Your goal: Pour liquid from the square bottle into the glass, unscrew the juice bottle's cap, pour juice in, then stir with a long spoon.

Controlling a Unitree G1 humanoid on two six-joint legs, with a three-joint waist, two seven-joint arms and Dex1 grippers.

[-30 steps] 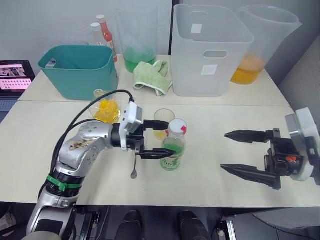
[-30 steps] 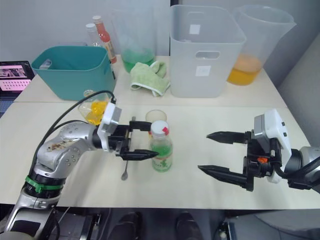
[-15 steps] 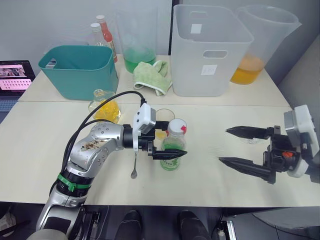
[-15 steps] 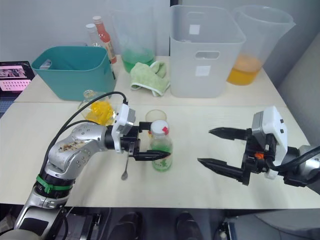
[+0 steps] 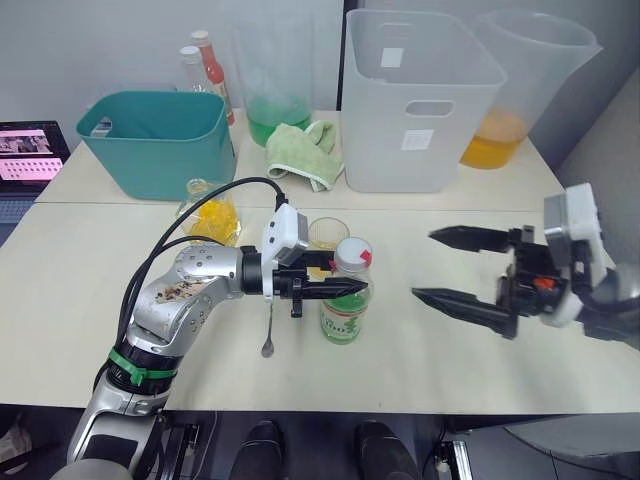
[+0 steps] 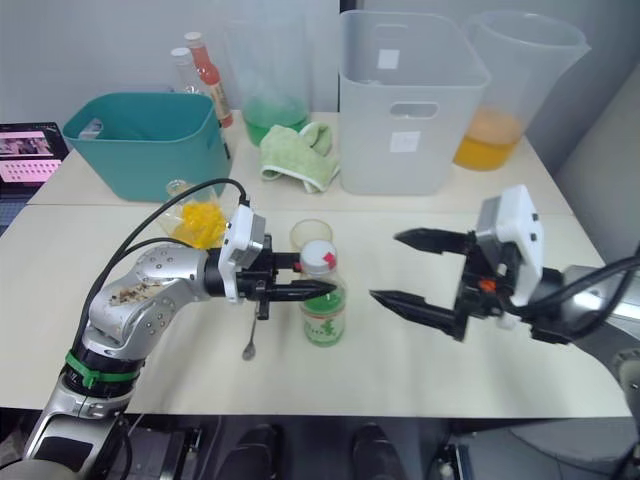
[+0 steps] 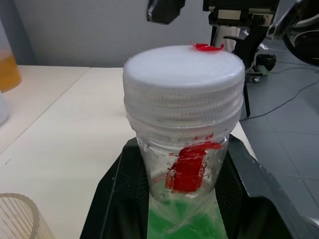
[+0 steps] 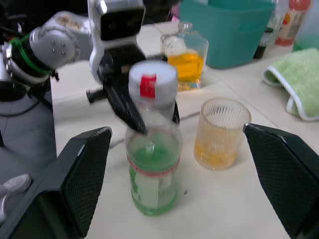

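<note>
Bottle, square (image 5: pixel 212 213), sits at far left of the working area, just in front of the teal bin (image 5: pixel 158 140), yellow liquid inside, stopper on. My left gripper (image 5: pixel 345 279) comes next: its 2 fingers are clamped on the juice bottle (image 5: pixel 345 312) at the neck, just under the cap (image 7: pixel 183 69), which is still screwed on. The bottle stands upright on the table (image 5: pixel 80 290). The long spoon (image 5: pixel 269 325) lies flat just left of the bottle, under my left gripper. The glass (image 5: pixel 327 238) stands just behind the bottle, with a little yellow liquid in it. Well to the right, my right gripper (image 5: pixel 432 264) hovers spread wide, holding nothing, fingertips pointing toward the bottle, clear of it.
</note>
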